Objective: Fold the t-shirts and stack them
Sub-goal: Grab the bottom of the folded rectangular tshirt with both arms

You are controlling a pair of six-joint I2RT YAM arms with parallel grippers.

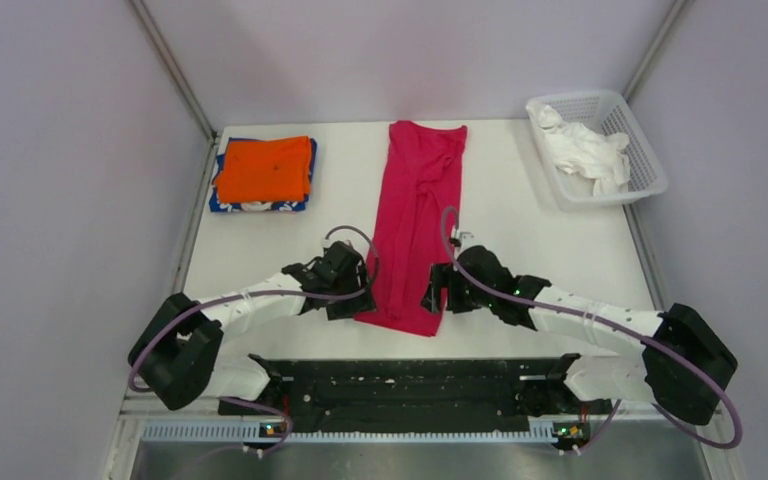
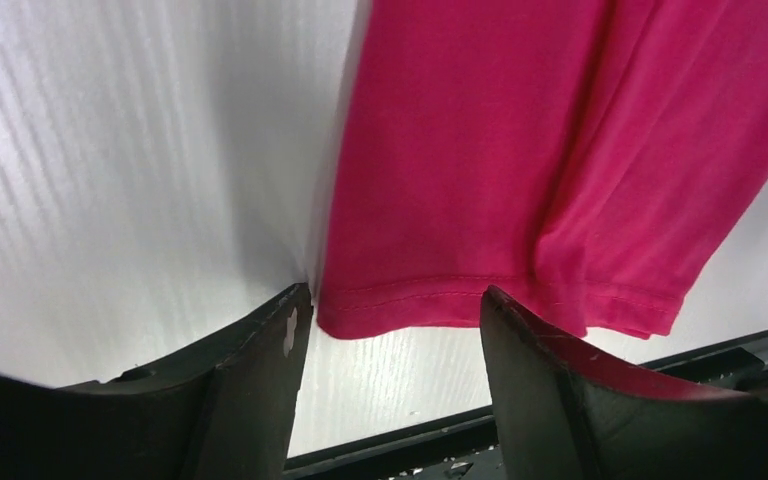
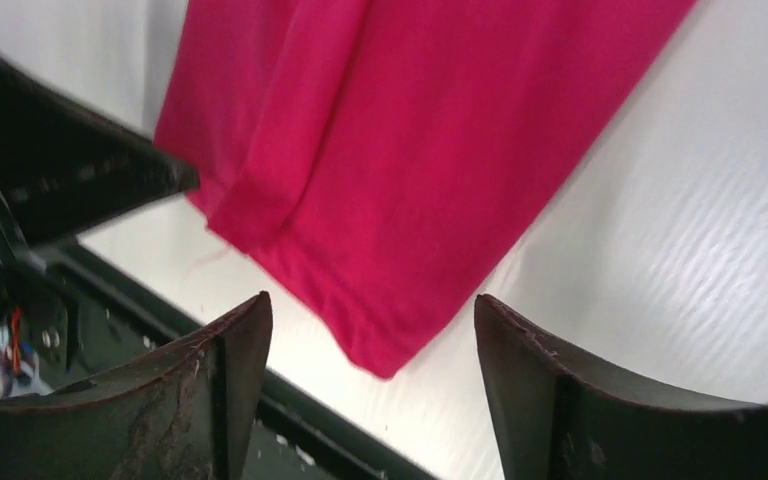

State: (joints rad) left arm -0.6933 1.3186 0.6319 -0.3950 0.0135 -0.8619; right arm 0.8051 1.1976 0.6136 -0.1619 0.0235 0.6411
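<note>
A magenta-red t-shirt (image 1: pixel 415 220) lies folded into a long narrow strip down the middle of the table, its hem near the front edge. My left gripper (image 1: pixel 352 302) is open at the hem's left corner (image 2: pixel 345 318), above it. My right gripper (image 1: pixel 438 297) is open over the hem's right corner (image 3: pixel 385 362). Neither holds cloth. An orange t-shirt (image 1: pixel 264 168) lies folded on top of a blue one with white marks (image 1: pixel 256 207) at the back left.
A white mesh basket (image 1: pixel 643 160) with white cloth (image 1: pixel 586 148) in it stands at the back right. A black rail (image 1: pixel 410 385) runs along the table's front edge, just in front of both grippers. Grey walls close in the sides.
</note>
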